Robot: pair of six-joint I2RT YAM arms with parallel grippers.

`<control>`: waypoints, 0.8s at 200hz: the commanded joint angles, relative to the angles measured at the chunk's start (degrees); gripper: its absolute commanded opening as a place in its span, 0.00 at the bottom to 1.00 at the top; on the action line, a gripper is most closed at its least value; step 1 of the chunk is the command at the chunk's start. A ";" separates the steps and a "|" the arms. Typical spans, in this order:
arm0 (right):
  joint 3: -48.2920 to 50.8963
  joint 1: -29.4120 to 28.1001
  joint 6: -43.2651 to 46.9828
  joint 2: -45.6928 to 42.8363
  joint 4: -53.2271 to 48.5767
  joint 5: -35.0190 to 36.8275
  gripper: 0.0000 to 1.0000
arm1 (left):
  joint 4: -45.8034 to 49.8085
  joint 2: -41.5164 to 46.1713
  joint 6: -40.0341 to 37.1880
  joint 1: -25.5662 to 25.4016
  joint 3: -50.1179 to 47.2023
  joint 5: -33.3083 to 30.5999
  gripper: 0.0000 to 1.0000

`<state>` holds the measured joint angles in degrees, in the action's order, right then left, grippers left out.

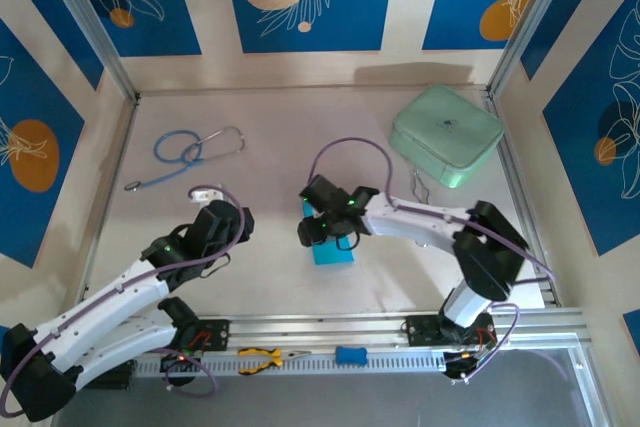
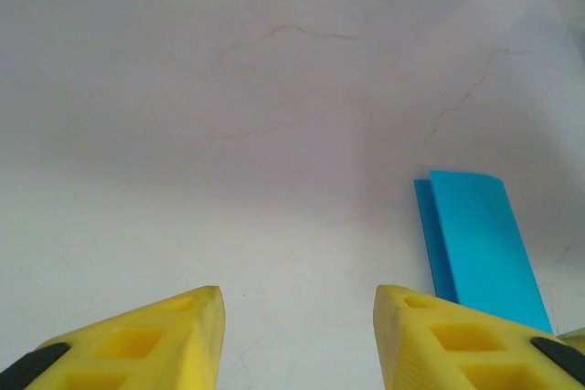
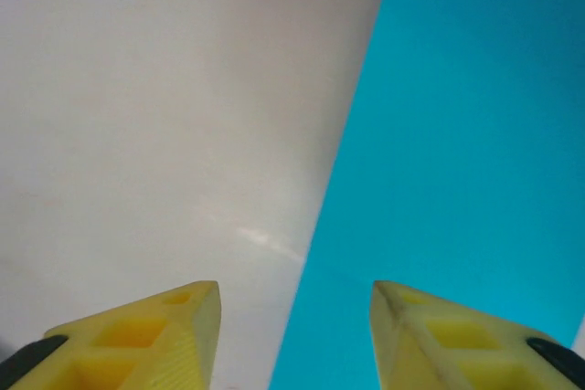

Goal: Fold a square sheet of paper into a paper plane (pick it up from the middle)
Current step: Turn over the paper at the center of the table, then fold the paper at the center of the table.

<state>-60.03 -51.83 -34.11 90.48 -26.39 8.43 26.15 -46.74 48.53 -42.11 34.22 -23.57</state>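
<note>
**Two arms, one folded blue sheet at centre frame**

Counts, left to right in the top view:
- One stethoscope (image 1: 195, 152), blue tubing, upper left of the table.
- One left gripper (image 1: 206, 192), left of centre.
- One pair of yellow-handled pliers (image 1: 262, 357), on the rail at the bottom.
- One square sheet of paper (image 1: 333, 250), cyan, lying as a narrow rectangle at centre.
- One right gripper (image 1: 318, 234), at the paper's upper left edge.
- One small blue block (image 1: 350, 355), on the rail.
- One mint-green case (image 1: 446, 135), upper right.

Left wrist view: the left gripper (image 2: 297, 299) has its fingers apart over bare table. The paper (image 2: 475, 244) lies at lower right, a second layer showing along its left edge.

Right wrist view: the right gripper (image 3: 295, 291) has its fingers apart and grips nothing. The left finger is over bare table and the right finger over the paper (image 3: 457, 180).

Containers: the case is closed, so its contents cannot be told.

Surface: the table (image 1: 280, 137) is off-white with faint veining.

Room: cream walls carry blue panels with white leaf outlines and orange discs. Metal posts stand at the back corners.
</note>
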 commanded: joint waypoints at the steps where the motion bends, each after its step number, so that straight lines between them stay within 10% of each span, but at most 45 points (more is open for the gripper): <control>1: 4.75 4.15 -1.76 -5.42 8.88 -14.11 0.49 | -2.57 -1.71 -1.94 0.61 0.78 3.47 0.48; 68: 20.06 20.82 -6.40 -14.32 17.84 -27.44 0.32 | -7.68 -10.63 -2.99 0.90 2.61 11.31 0.49; 160: 20.60 21.94 -7.65 -5.58 22.00 -32.78 0.16 | -11.78 -17.26 -2.84 1.15 3.60 18.55 0.50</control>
<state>-39.35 -29.76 -40.97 82.89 -6.59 -20.56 15.62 -63.42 46.41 -41.71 36.16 -7.73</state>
